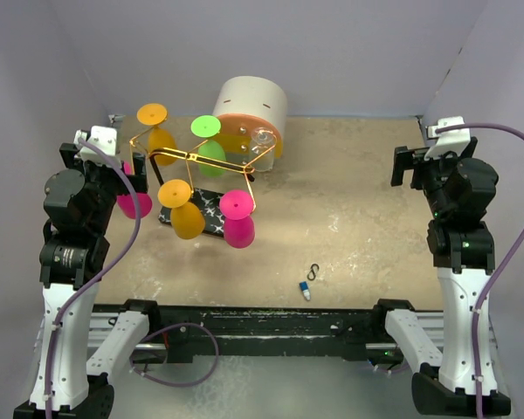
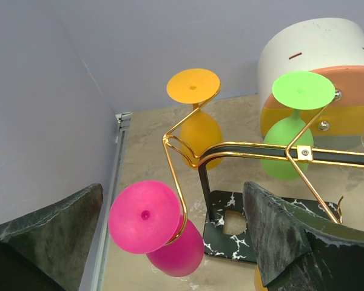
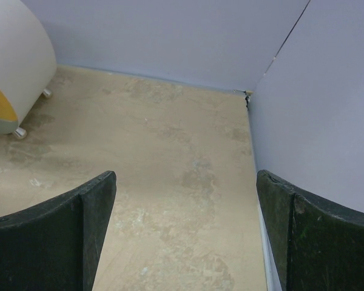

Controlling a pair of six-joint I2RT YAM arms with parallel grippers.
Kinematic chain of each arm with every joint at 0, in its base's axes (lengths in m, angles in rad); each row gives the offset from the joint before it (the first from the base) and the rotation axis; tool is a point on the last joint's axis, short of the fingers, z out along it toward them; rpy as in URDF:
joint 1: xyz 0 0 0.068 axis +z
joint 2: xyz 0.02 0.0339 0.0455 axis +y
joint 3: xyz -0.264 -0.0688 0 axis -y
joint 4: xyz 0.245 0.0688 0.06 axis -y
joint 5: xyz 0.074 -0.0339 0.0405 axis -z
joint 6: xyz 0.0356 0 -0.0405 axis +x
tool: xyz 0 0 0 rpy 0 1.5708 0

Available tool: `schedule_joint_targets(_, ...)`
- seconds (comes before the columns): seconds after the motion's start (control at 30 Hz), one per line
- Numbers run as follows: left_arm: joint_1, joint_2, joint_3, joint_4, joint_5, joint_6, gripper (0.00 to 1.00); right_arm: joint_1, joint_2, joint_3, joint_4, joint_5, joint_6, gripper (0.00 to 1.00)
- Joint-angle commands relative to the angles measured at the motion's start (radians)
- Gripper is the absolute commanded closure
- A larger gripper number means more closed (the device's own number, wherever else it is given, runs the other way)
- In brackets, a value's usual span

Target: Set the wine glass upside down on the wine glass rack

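Observation:
The wine glass rack [image 1: 211, 166], gold wire arms on a black marble-veined base [image 2: 230, 227], stands at the back left. Several coloured wine glasses hang upside down on it: orange [image 1: 153, 118], green [image 1: 206, 131], orange [image 1: 176, 196] and pink [image 1: 237, 209]. Another pink glass [image 2: 148, 218] hangs from the near left hook, partly hidden behind my left arm in the top view [image 1: 138, 204]. My left gripper [image 2: 176, 236] is open, its fingers apart on either side of this pink glass and not touching it. My right gripper [image 3: 185, 230] is open and empty over bare table at the right [image 1: 410, 166].
A round cream drawer box [image 1: 253, 109] with an orange front stands right behind the rack. A small black clip [image 1: 313, 271] and a blue-white capsule [image 1: 305, 291] lie near the front middle. Grey walls close in the left, back and right sides.

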Motion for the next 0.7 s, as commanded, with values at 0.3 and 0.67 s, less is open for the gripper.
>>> schedule_joint_targets(0.3, 0.005, -0.001, 0.003, 0.036, 0.013, -0.014, 0.01, -0.006, -0.011, 0.006, 0.033, -0.007, 0.003, 0.0)
schedule_joint_targets(0.67, 0.005, 0.003, 0.003, 0.035, 0.017, -0.014, 0.01, -0.007, -0.009, 0.008, 0.02, -0.014, -0.003, 0.0)
